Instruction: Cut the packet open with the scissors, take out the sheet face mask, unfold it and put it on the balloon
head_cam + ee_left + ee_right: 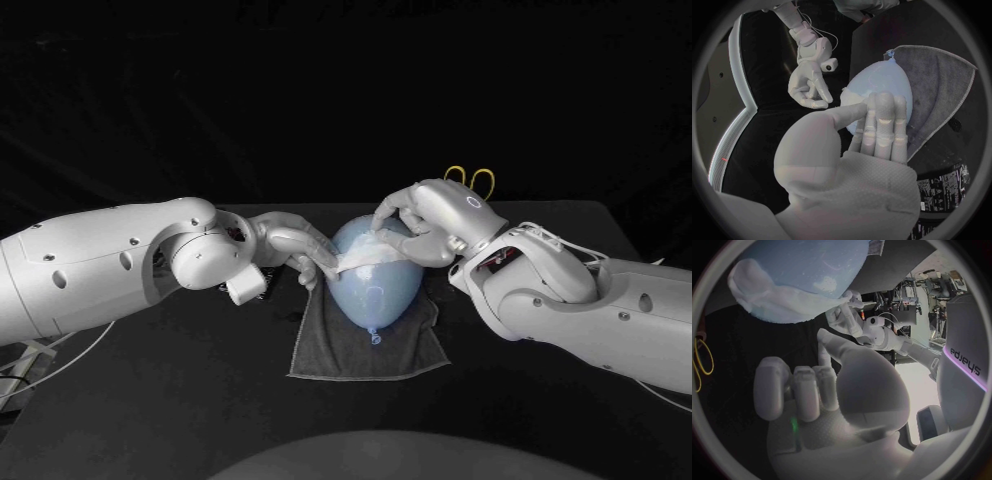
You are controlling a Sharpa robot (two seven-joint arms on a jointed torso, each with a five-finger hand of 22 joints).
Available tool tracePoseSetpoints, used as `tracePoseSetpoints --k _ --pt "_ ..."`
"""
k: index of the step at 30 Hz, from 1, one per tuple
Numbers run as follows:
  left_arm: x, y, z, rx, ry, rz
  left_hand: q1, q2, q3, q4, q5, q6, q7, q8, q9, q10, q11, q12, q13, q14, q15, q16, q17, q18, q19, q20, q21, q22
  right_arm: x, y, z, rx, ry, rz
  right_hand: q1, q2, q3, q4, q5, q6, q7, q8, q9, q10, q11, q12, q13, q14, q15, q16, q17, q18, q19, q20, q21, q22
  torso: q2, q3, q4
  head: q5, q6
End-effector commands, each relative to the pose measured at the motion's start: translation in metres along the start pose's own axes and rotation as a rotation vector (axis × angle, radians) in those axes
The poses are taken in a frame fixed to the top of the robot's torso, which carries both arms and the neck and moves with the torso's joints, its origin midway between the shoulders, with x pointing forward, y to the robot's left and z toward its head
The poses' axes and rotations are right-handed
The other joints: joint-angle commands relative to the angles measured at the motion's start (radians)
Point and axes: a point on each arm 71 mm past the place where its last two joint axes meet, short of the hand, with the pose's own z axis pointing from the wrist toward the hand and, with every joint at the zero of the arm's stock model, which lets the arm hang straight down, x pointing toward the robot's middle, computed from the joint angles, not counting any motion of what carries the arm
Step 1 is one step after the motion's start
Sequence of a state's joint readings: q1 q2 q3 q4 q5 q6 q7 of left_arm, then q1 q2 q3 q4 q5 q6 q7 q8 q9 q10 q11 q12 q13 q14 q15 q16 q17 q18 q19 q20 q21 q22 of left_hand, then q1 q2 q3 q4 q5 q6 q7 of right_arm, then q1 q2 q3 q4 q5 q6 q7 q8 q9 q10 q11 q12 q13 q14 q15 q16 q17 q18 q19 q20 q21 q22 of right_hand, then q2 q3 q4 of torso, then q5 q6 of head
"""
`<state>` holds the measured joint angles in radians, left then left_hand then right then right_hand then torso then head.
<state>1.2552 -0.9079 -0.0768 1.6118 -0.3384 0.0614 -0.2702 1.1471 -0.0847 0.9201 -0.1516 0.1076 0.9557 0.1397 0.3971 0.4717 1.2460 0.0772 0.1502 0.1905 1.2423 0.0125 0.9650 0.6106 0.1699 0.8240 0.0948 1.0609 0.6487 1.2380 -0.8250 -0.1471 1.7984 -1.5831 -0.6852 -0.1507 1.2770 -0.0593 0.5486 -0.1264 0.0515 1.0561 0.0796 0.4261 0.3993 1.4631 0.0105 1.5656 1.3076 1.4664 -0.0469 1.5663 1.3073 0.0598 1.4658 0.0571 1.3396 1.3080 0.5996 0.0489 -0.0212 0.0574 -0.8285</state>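
A mask (372,252), likely limp, slick and easily torn, drapes the 12 o'clock end of the balloon (378,295). The left hand (296,248) pinches its 9 o'clock edge, the sensible hold; the right hand (418,215) curls at 1 o'clock, grip unclear.

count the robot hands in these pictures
2. The left robot hand pinches the mask at the balloon's left side in the head view; the right robot hand hovers by its far end, fingers curled. None seems hidden.
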Motion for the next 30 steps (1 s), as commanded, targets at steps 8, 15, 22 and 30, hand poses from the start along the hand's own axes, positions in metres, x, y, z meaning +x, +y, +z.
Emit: tracePoseSetpoints --k 8,15,22,30 --pt "0.003 -0.002 0.002 0.019 0.012 -0.011 0.001 0.000 0.001 -0.005 0.004 0.005 0.001 0.003 0.194 0.005 -0.005 0.007 0.001 0.011 -0.014 0.009 0.002 0.015 0.004 0.000 0.005 0.001 0.007 -0.013 0.011 0.088 0.007 0.038 -0.092 -0.069 -0.097 0.083 -0.004 -0.195 0.082 -0.144 -0.054 0.076 0.065 -0.040 0.225 0.104 0.051 0.004 0.263 -0.011 0.008 0.032 -0.031 0.191 0.000 0.0005 0.0012 0.001 0.007" --pt "0.004 -0.003 0.003 0.019 0.014 -0.011 0.001 0.000 0.001 -0.005 0.004 0.005 0.001 0.003 0.195 0.004 -0.005 0.007 0.001 0.012 -0.015 0.010 0.002 0.015 0.004 0.000 0.005 0.001 0.023 -0.013 0.019 0.118 0.088 0.018 -0.080 -0.075 -0.128 0.103 -0.003 -0.204 0.089 -0.172 -0.067 0.071 0.073 -0.046 0.220 0.104 0.059 0.004 0.263 -0.008 0.003 0.045 -0.040 0.189 0.001 -0.0008 0.0006 0.001 0.007" --pt "0.004 -0.003 0.004 0.020 0.016 -0.010 0.001 0.001 0.001 -0.005 0.004 0.005 0.001 0.003 0.195 0.004 -0.005 0.007 0.002 0.012 -0.015 0.012 0.003 0.015 0.005 0.000 0.006 0.001 0.032 -0.015 0.016 0.139 0.146 0.002 -0.059 -0.072 -0.140 0.108 -0.003 -0.193 0.089 -0.179 -0.071 0.062 0.074 -0.058 0.211 0.104 0.060 0.004 0.263 -0.006 0.001 0.050 -0.044 0.188 -0.002 0.0002 -0.0014 0.004 0.001" --pt "0.004 -0.003 0.004 0.021 0.017 -0.010 0.001 0.001 0.001 -0.005 0.004 0.006 0.001 0.003 0.195 0.004 -0.005 0.008 0.002 0.013 -0.015 0.015 0.003 0.015 0.005 -0.001 0.007 0.002 0.033 -0.015 0.009 0.150 0.173 0.000 -0.055 -0.074 -0.166 0.128 -0.003 -0.163 0.083 -0.180 -0.074 0.062 0.070 -0.057 0.211 0.104 0.058 0.004 0.263 -0.004 0.001 0.053 -0.043 0.188 -0.002 0.0019 -0.0013 0.004 -0.001"
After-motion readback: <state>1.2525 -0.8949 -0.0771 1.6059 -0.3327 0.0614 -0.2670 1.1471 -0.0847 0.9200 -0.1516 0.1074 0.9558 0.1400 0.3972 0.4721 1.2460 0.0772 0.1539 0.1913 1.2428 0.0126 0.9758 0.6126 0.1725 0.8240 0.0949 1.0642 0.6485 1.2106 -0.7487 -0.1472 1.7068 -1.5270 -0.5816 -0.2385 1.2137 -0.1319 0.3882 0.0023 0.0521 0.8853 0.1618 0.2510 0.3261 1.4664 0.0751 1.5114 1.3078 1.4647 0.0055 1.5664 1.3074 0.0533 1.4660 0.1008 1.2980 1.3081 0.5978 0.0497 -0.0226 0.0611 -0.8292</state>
